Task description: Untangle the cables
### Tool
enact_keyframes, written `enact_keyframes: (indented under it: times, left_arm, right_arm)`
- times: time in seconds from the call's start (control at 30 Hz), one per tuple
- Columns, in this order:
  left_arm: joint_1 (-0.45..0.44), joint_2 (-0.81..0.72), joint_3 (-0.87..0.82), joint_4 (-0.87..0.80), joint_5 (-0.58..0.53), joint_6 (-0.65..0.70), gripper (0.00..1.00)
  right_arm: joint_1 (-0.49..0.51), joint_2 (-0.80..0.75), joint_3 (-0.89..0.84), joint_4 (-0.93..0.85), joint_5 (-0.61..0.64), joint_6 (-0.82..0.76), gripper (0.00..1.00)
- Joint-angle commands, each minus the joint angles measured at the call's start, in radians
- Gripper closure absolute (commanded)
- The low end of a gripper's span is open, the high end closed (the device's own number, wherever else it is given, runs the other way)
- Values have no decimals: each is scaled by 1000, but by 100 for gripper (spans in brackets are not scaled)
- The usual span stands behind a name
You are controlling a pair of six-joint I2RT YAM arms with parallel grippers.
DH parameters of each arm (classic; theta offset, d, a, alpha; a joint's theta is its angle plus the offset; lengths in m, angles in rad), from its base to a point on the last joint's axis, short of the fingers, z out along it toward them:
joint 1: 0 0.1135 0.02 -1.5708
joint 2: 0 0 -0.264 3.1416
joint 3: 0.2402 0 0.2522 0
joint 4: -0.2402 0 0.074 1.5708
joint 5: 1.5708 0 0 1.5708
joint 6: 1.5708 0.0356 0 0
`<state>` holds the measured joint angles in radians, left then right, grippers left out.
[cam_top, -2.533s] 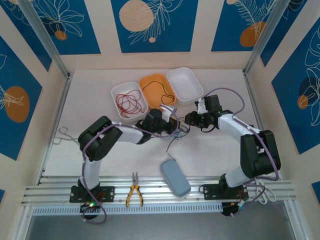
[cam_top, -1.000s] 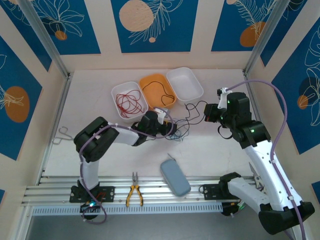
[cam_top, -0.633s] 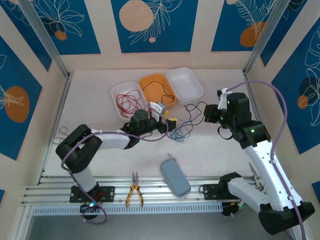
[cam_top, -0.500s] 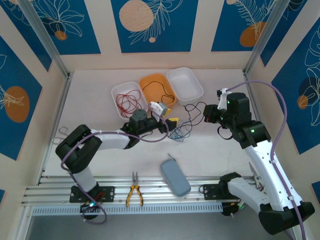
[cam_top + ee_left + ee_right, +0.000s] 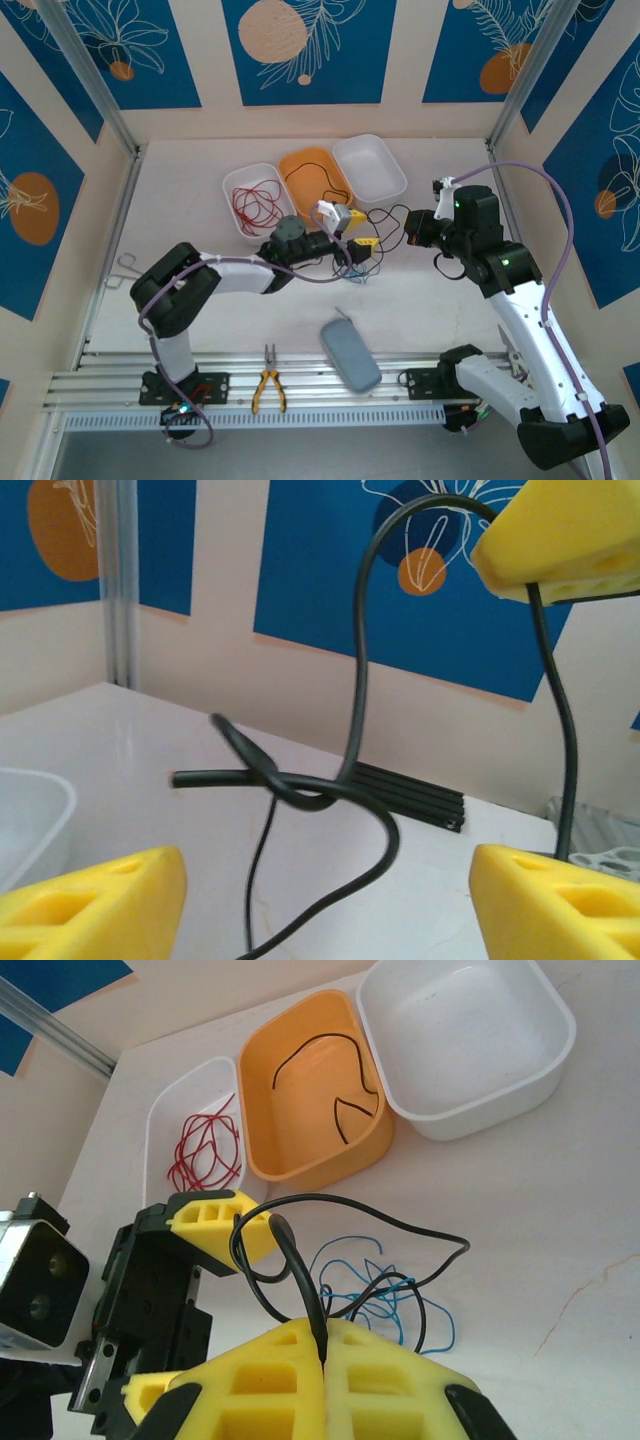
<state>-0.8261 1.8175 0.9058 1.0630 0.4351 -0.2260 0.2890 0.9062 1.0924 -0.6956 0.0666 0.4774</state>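
Beside the trays (image 5: 330, 1167), right gripper (image 5: 322, 1345) clenches a knotted black cable (image 5: 360, 680), left gripper (image 5: 325, 905) gapes near it; pulling now may tighten the knot.

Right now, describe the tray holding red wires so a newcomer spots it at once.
Far across the table sits a row of three trays. Yours is the leftmost tray, beside the orange tray, white like the empty tray at the right end; it alone holds red wires.
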Motion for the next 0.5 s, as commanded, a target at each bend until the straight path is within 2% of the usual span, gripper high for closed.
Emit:
enact_keyframes:
  times: [0.0,0.2,0.3,0.4,0.47]
  left_arm:
    - [-14,25,45,17,34,-10,23]
    - [-16,63,93,-39,-42,-51,25]
    - [-15,77,104,-25,-78,-71,31]
    - [-16,86,115,-18,-98,-82,45]
    - [-17,86,120,-13,-97,-83,62]
  right_arm:
    - [6,-16,6,37,-37,13,100]
    - [14,-19,6,43,-52,15,100]
    - [16,-23,2,39,-52,18,100]
    - [18,-28,-10,39,-50,21,100]
    - [18,-30,-21,40,-38,23,100]
